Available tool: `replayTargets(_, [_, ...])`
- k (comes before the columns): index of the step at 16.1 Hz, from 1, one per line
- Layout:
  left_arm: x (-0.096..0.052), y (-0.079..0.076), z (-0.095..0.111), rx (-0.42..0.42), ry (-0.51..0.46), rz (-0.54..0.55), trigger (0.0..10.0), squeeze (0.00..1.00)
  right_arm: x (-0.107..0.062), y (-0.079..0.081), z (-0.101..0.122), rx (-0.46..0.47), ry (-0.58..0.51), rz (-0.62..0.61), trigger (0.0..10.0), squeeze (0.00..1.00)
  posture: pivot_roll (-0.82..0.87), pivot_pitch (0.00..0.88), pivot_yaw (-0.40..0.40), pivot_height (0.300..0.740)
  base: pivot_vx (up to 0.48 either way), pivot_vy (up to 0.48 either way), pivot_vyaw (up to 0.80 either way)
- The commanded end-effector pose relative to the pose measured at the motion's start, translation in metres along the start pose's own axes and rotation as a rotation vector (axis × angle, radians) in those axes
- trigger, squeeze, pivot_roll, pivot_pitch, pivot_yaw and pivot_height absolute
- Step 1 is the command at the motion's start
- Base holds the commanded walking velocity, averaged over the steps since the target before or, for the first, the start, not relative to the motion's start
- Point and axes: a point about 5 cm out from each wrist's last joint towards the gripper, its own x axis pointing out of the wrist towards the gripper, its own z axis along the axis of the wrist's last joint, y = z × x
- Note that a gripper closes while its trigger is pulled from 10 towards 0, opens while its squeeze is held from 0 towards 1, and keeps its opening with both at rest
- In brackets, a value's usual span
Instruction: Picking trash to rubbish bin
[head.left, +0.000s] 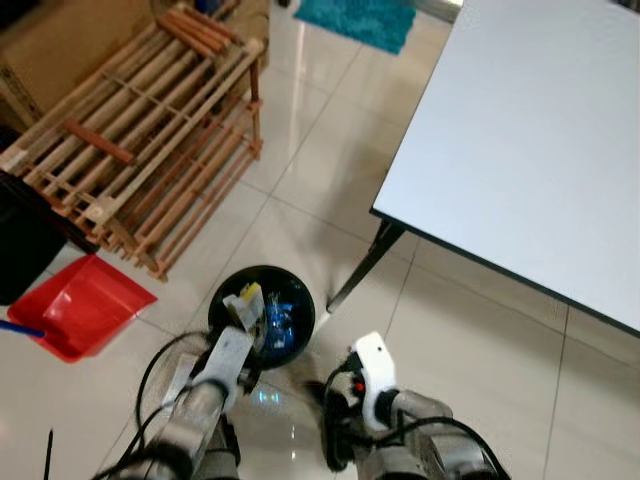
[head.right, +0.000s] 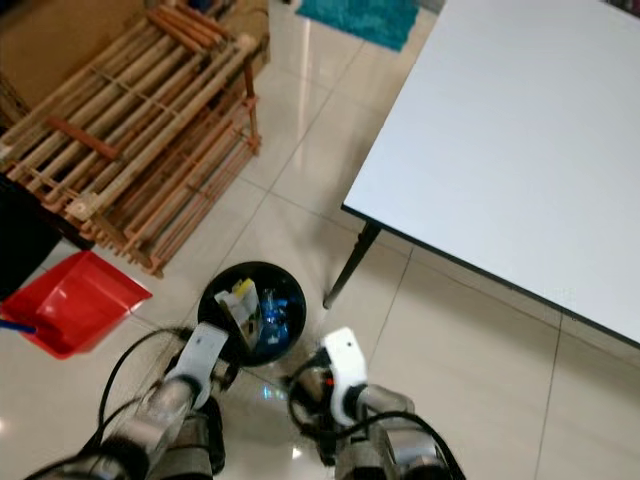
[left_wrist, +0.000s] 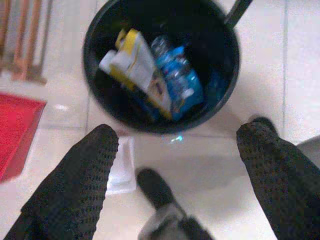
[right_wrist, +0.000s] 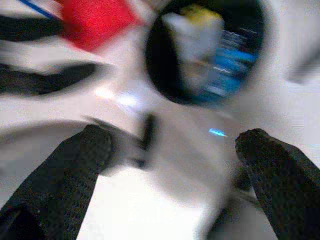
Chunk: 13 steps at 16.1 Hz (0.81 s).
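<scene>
A round black rubbish bin (head.left: 300, 305) stands on the tiled floor just ahead of me. Inside it lie a yellow and white carton (left_wrist: 140, 70) and a blue plastic bottle (left_wrist: 180, 82). My left gripper (left_wrist: 178, 131) hangs open a little short of the bin's near rim, with nothing between its fingers (left_wrist: 85, 185). My right gripper (right_wrist: 175, 134) is also open and empty; its view is blurred, and the bin (right_wrist: 160, 70) lies ahead of it. Both silver arms show low in the head views, the left arm (head.left: 222, 362) reaching toward the bin and the right arm (head.left: 372, 385) beside it.
A white table (head.left: 530, 140) fills the right, its black leg (head.left: 365, 262) close to the bin. A wooden slatted rack (head.left: 150, 130) leans at the left, a red dustpan (head.left: 85, 305) lies below it. A small white piece (left_wrist: 120, 167) lies on the tiles by the bin.
</scene>
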Motion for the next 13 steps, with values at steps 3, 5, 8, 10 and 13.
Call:
replayTargets(3, [-0.012, 0.001, -0.032, -0.025, 0.086, 0.028, 10.0, 0.0, -0.015, -0.041, -0.039, -0.035, 0.135, -0.259, 10.0, 0.0, -0.02, 0.179, -0.084, 0.74, 0.0, 0.0, 0.0])
replayTargets(5, [-0.013, 0.004, -0.034, -0.015, 0.102, 0.046, 10.0, 0.0, -0.024, -0.058, -0.051, -0.056, 0.196, -0.381, 10.0, 0.0, 0.01, 0.135, -0.083, 0.74, 0.0, 0.0, 0.0])
replayTargets(8, [-0.016, 0.007, -0.044, -0.011, 0.153, 0.072, 10.0, 0.0, -0.04, -0.074, -0.073, -0.002, 0.255, -0.506, 10.0, 0.0, 0.01, 0.086, -0.085, 0.74, 0.0, 0.0, 0.0])
replayTargets(10, [-0.02, 0.006, -0.052, -0.03, 0.179, 0.084, 10.0, 0.0, -0.046, -0.074, -0.084, 0.041, 0.274, -0.521, 10.0, 0.0, 0.02, 0.073, -0.09, 0.74, 0.0, 0.0, 0.0])
replayTargets(13, [-0.023, 0.004, -0.058, -0.13, 0.191, 0.117, 10.0, 0.0, -0.046, -0.073, -0.087, 0.087, 0.259, -0.531, 10.0, 0.0, 0.01, 0.059, -0.099, 0.74, 0.0, 0.0, 0.0])
